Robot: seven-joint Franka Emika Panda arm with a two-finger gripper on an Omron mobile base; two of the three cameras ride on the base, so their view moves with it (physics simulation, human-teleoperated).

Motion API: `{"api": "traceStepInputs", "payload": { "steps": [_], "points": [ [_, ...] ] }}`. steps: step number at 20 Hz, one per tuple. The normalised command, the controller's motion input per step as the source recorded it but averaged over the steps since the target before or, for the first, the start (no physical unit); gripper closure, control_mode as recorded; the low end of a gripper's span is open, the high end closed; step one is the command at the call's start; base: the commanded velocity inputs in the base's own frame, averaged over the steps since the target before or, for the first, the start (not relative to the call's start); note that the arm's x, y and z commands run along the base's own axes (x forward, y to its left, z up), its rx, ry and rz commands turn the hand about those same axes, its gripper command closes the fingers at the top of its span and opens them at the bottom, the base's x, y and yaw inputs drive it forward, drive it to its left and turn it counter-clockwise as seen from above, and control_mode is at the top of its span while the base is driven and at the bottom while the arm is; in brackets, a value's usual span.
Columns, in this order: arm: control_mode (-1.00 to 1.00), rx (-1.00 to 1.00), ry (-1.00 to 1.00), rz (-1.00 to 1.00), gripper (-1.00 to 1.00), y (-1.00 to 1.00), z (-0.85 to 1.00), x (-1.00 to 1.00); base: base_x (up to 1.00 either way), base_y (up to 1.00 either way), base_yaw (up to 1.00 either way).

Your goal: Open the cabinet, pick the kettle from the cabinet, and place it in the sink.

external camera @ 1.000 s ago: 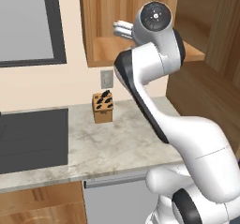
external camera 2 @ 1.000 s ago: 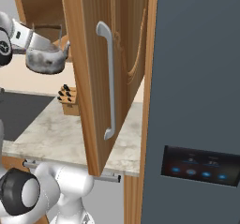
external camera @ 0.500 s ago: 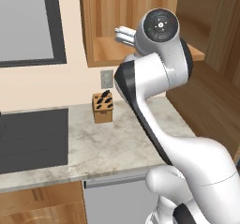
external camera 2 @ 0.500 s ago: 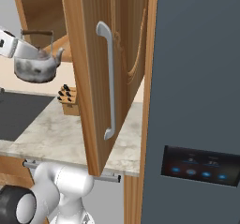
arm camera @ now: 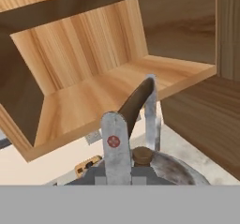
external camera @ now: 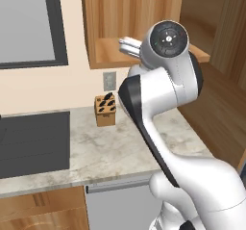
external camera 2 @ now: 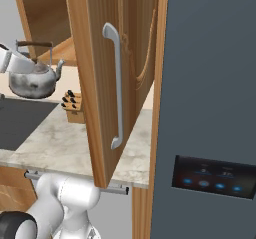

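The silver kettle (external camera 2: pixel 33 81) hangs in the air above the counter, left of the open cabinet door (external camera 2: pixel 90 43). My gripper (external camera 2: pixel 11 62) is shut on the silver upright of its dark arched handle (external camera 2: pixel 35 44) from the left. In the hand view the handle (arm camera: pixel 138 100) arches up over the lid knob (arm camera: pixel 140 155), with the bare pale cabinet shelf (arm camera: pixel 93 101) behind it. The shelf (external camera: pixel 110 56) sits behind my wrist in the left base view. A matte black basin, apparently the sink (external camera: pixel 29 142), lies in the counter at the left; no faucet is in view.
A wooden knife block (external camera: pixel 105 110) stands on the marble counter (external camera: pixel 125 147) below a wall outlet (external camera: pixel 109 81). The open door's silver bar handle (external camera 2: pixel 116 83) juts toward me. A tall dark grey appliance panel (external camera 2: pixel 210 108) fills the right side.
The kettle has come out of the cabinet, moving left and slightly down in the right base view, still held. My wrist has swung with it.
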Motion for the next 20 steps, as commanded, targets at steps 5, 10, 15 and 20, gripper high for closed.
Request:
{"api": "traceStepInputs", "payload": {
  "steps": [5,10,15,20],
  "points": [
    [-1.0,-0.01,0.0,0.0,1.0,-0.04,-0.27,-0.15,0.0,0.0,0.0],
    [-1.0,-0.06,0.0,0.0,1.0,-0.09,-0.33,-0.03,0.0,0.0,0.0],
    [-1.0,-0.1,0.0,0.0,1.0,-0.06,-0.33,0.0,0.0,0.0,0.0],
    [-1.0,-0.06,0.01,0.0,1.0,-0.11,-0.32,0.02,0.0,0.0,0.0]
  ]
}}
